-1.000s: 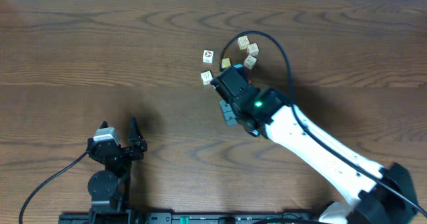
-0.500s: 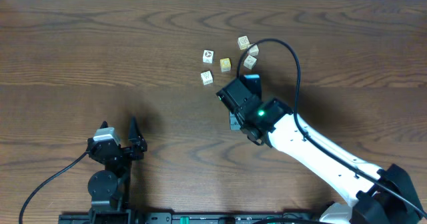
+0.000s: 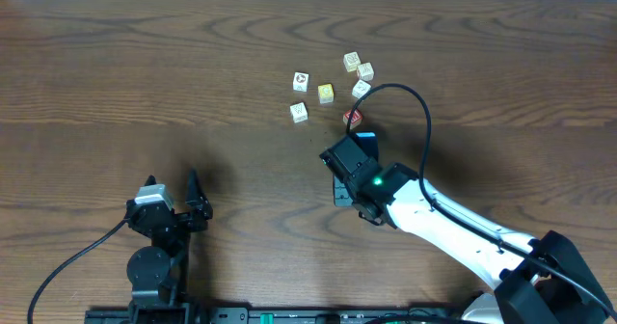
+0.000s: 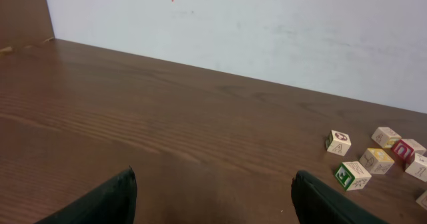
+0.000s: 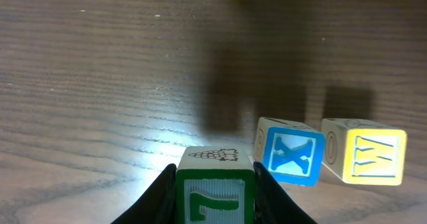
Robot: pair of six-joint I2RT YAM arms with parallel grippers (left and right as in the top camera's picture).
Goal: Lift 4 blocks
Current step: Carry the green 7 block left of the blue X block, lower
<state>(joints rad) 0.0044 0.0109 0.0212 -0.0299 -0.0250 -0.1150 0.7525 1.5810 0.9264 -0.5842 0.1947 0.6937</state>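
Observation:
In the right wrist view my right gripper (image 5: 215,179) is shut on a green-faced block (image 5: 215,197) with a grape picture on top. Just to its right stand a blue block with a blue X (image 5: 291,152) and a yellow-orange block (image 5: 363,151) on the wood. From overhead the right gripper (image 3: 345,158) hides all three. A red block (image 3: 353,119) lies just beyond it, not the same as the red block (image 4: 402,149) in the left wrist view. My left gripper (image 3: 172,184) rests open near the front left, nothing between its fingers (image 4: 107,201).
A loose group of cream-faced cubes (image 3: 301,79) and a pale yellow cube (image 3: 326,94) lies beyond the right gripper. A black cable (image 3: 419,107) loops over the right arm. A white wall (image 4: 267,31) borders the table's far edge.
The right gripper has drawn back from the cube group toward the front edge, still holding the green-faced block. The red block has come into view. The left arm has not moved.

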